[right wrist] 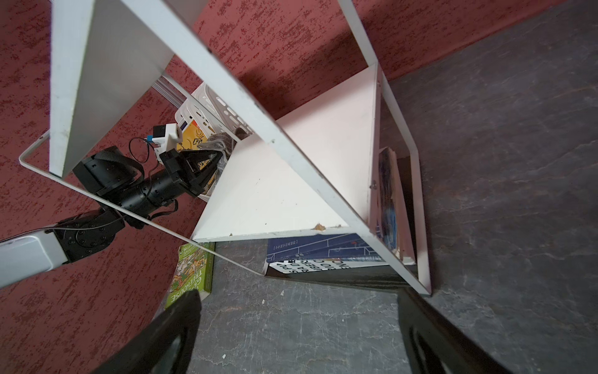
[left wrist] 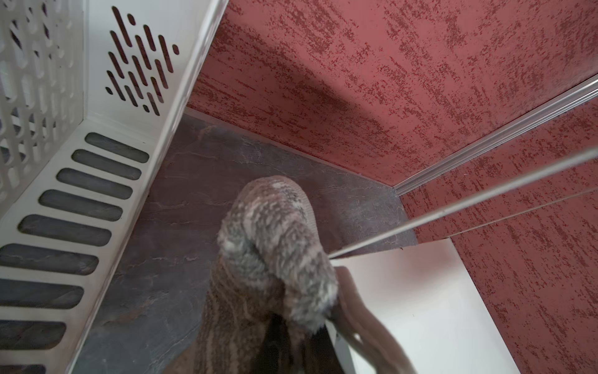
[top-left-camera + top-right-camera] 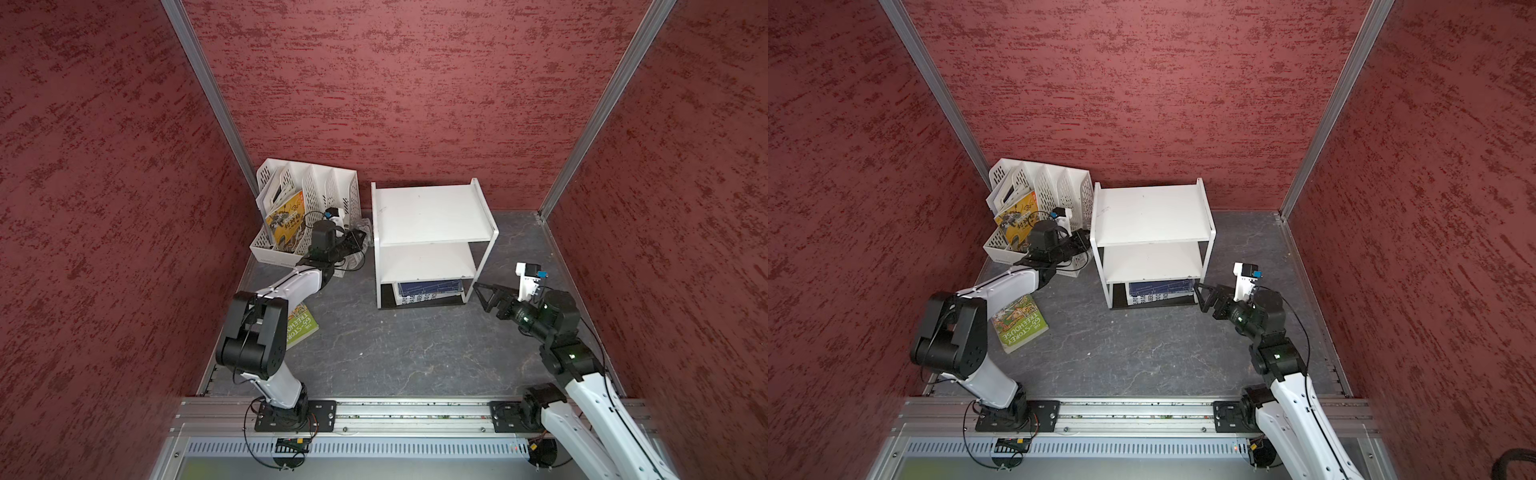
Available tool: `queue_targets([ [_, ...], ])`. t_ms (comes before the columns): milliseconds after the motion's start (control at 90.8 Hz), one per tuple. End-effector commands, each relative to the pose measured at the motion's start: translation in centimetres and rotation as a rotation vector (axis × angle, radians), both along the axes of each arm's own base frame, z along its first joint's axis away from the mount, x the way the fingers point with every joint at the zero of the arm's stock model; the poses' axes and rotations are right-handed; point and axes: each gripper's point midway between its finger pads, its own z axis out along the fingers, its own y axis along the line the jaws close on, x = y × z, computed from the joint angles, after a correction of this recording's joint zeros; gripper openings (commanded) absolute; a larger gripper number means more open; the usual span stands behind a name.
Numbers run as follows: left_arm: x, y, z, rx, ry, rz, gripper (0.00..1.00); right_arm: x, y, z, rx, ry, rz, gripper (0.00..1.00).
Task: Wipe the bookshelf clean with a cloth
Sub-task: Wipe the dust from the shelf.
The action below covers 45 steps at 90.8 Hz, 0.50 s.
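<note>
- The white perforated file rack (image 3: pixel 351 195) stands in the far left corner of the surface (image 3: pixel 395 353). A yellow-covered book (image 3: pixel 286 220) leans in one of its left slots.
- A green paperback (image 3: pixel 1019 322) lies flat near the left edge, closer to the front than the rack and partly under the left arm in both top views.
- The left hand (image 3: pixel 356 241) sits in the gap between the rack and the bookshelf, clamped on the cloth (image 2: pixel 275 259). The left wrist view shows the grey-and-white striped rag bunched up around the fingers. It is off the surface and right beside the shelf's open left side.
- The bookshelf (image 3: pixel 430 212) stands at the middle of the far edge, its back to the wall. Its top and middle boards are bare.
- A dark blue book (image 3: pixel 430 291) lies flat on the bottom tier.
- The right hand (image 3: pixel 481 297) hovers towards the right edge, at the front right frame leg of the bookshelf, about level with the middle tier. Its fingers (image 1: pixel 174 323) are spread wide apart with nothing between them. Whether a fingertip touches the leg cannot be made out.
</note>
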Motion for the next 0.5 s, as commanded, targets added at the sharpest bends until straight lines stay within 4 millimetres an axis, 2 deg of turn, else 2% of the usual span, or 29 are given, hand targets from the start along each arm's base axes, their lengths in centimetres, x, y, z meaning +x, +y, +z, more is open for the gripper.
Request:
queue_targets([
  [0, 1.3, -1.4, 0.5, -0.016, -0.025, -0.053, 0.0, -0.2, -0.5, -0.5, -0.014, 0.007, -0.023, 0.99],
  [220, 2.5, -1.9, -3.3, -0.019, 0.044, -0.061, 0.0, -0.2, -0.8, -0.8, -0.025, 0.01, -0.039, 0.98],
  [485, 0.3, -2.4, -8.8, -0.082, 0.107, -0.066, 0.0, -0.1, -0.9, -1.2, -0.031, 0.018, -0.046, 0.98],
])
